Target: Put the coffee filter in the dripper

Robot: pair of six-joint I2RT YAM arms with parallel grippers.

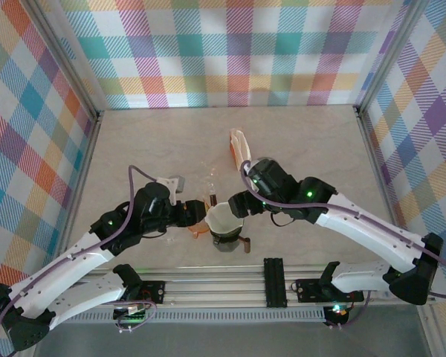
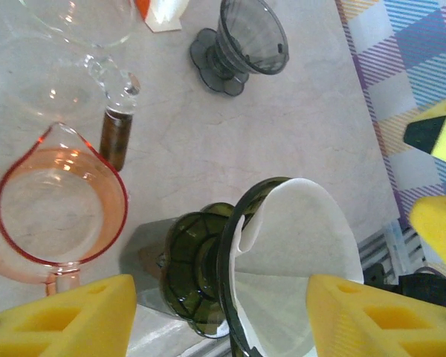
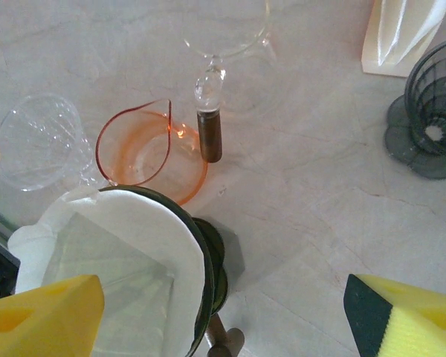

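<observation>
Judged paper coffee filter in green dripper light, limp, crease-prone; would pinch gently at upper rim; found left gripper and right gripper spread, clamping nothing.

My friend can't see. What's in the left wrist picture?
A white paper filter sits inside a dark green dripper, near the bottom. An orange jug stands to its left, and a grey dripper stands farther away, at the top.
</observation>
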